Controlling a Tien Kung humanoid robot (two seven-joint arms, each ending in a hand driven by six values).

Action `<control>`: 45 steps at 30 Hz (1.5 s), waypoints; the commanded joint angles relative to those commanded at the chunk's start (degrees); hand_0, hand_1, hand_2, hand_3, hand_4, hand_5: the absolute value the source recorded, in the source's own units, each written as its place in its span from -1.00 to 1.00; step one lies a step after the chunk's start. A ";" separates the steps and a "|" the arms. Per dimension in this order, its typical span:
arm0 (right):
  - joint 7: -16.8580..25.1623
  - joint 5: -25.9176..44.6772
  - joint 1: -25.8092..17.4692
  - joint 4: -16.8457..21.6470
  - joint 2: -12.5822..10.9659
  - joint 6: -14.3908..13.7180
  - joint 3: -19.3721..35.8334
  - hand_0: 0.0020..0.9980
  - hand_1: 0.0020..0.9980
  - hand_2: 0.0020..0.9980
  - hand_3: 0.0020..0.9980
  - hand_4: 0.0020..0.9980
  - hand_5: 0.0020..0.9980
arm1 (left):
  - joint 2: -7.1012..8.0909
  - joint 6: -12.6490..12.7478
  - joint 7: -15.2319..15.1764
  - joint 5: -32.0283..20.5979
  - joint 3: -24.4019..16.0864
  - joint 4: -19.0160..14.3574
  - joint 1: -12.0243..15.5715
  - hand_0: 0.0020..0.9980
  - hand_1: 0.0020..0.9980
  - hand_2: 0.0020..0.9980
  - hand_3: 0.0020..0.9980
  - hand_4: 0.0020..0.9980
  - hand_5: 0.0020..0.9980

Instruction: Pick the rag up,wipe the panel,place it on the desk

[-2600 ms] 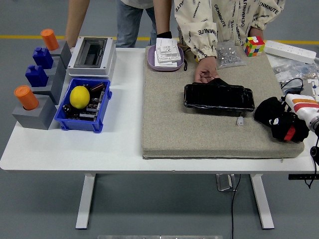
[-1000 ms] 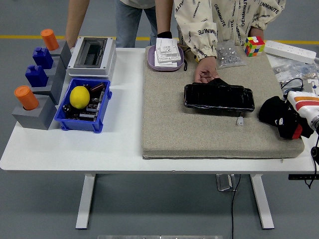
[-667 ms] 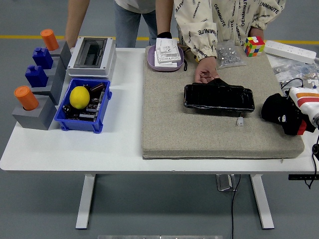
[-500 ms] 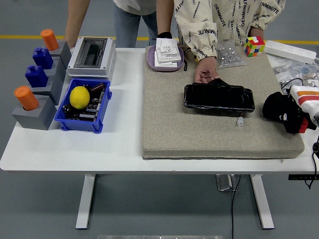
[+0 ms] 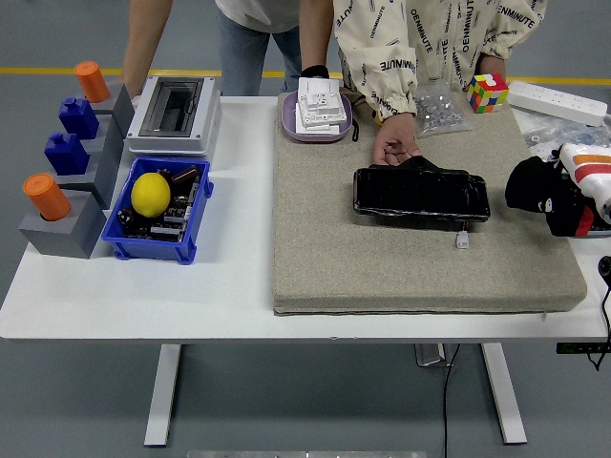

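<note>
You see the white counter point(image 5: 229, 286) carrying a tan mat point(image 5: 382, 258). The black panel point(image 5: 421, 194) lies on the mat, a person's hand point(image 5: 393, 148) at its far edge. Your right hand point(image 5: 554, 196) is at the mat's right edge, a dark bunched shape; whether it holds a rag can't be told.

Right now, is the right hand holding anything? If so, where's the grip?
Cannot tell. The right hand sits at the mat's right edge as a dark bunched shape; rag and fingers can't be separated. Left hand is out of view.

Glossy black panel point(image 5: 421, 194) flat (can't tell if a rag is in the right hand)
</note>
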 joint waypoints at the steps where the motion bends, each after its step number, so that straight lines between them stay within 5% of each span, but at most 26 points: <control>1: -0.10 0.01 0.03 0.10 0.01 0.07 0.00 -0.63 -0.29 -0.10 -0.14 0.98 -0.79 | 0.01 0.00 0.00 0.00 -0.01 0.00 0.01 0.29 0.38 0.47 0.13 0.19 -0.07; 45: -5.84 -0.70 0.13 9.24 1.79 0.53 -2.70 -0.67 -0.32 -0.12 -0.15 0.95 -0.83 | 0.52 0.05 0.21 1.01 -0.59 0.00 1.09 0.29 0.38 0.47 0.13 0.19 -0.07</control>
